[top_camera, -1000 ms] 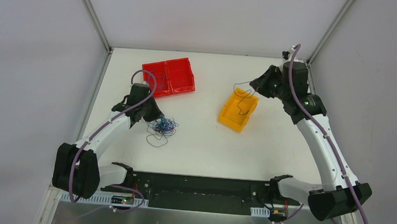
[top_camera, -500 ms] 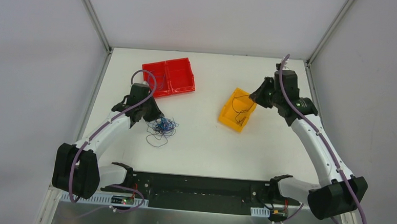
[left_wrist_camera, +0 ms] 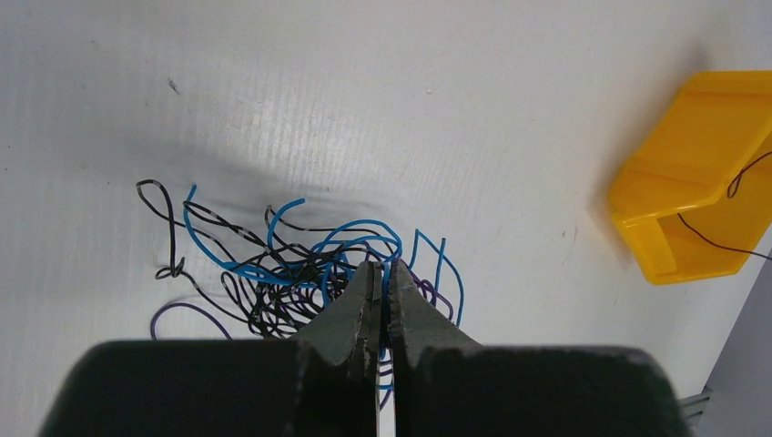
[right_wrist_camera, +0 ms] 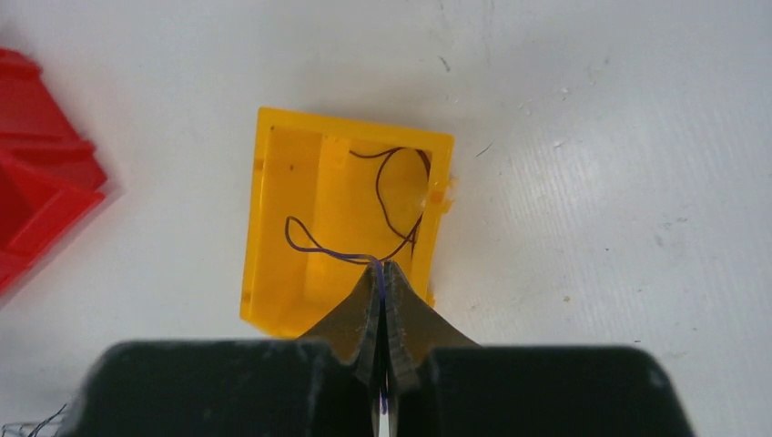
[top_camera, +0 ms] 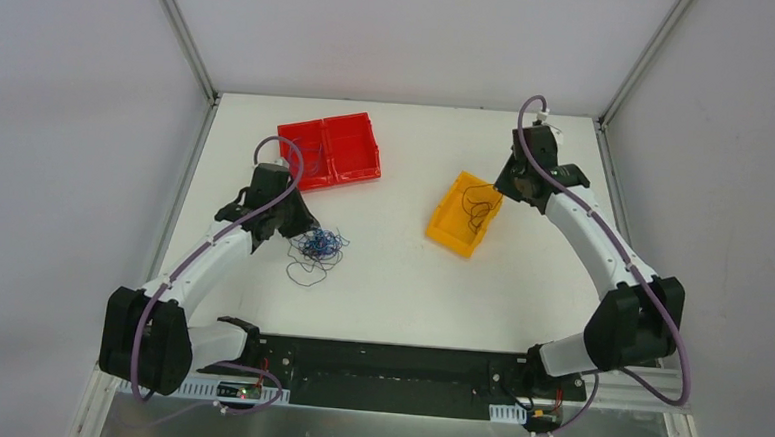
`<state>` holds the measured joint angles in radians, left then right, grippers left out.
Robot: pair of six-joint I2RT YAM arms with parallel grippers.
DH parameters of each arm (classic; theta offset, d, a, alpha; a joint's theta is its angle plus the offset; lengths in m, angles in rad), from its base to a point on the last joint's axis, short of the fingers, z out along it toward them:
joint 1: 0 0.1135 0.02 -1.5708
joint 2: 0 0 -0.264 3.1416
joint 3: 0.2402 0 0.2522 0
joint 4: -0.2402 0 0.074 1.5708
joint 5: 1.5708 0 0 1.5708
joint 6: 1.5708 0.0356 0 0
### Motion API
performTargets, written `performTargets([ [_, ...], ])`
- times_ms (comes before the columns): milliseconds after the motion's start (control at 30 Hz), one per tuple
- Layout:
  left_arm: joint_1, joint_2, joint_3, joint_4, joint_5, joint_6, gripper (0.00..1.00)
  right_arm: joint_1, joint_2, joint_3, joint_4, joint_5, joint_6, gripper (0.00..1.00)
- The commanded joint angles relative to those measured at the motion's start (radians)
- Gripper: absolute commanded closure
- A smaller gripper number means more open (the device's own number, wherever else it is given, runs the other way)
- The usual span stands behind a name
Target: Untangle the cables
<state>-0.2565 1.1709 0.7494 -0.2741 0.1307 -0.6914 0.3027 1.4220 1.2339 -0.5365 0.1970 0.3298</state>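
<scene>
My right tool (right_wrist_camera: 382, 264) is pinched nearly closed on a lone cable (right_wrist_camera: 328, 255), a thin dark purple strand that runs up between the two fingers. From the tips this strand leads into the yellow bin (right_wrist_camera: 341, 200), where it loops across the floor and curls up against the far wall. In the top view the right tool (top_camera: 500, 184) hangs over the bin's far right corner, and the bin (top_camera: 453, 227) sits at an angle on the white tabletop (top_camera: 400, 279).

My left tool (left_wrist_camera: 383, 266) is drawn narrow too, its tips pressed into the cable bundle (left_wrist_camera: 300, 264), with a blue strand caught between them. The bundle is a knot of blue, black and dark purple wires lying on the tabletop, its loose ends trailing outward. From above, the bundle (top_camera: 317, 245) lies left of centre, well apart from the yellow bin, with the left tool (top_camera: 298, 229) at its far left edge. A red bin (top_camera: 332, 148) with two compartments stands beyond it.
</scene>
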Motion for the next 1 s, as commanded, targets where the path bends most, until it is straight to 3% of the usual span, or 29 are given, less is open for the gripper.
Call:
performTargets([
  [0,-0.012,0.015,0.016,0.006,0.007,0.025,1.00,0.032,0.075,0.085,-0.003,0.167,-0.032,1.00],
  [433,-0.012,0.072,0.059,0.006,0.013,0.049,1.00,0.067,0.259,0.136,-0.015,0.089,-0.054,1.00],
  [967,-0.015,0.085,0.069,0.006,0.027,0.052,1.00,0.090,0.529,0.216,-0.011,0.177,0.017,1.00],
])
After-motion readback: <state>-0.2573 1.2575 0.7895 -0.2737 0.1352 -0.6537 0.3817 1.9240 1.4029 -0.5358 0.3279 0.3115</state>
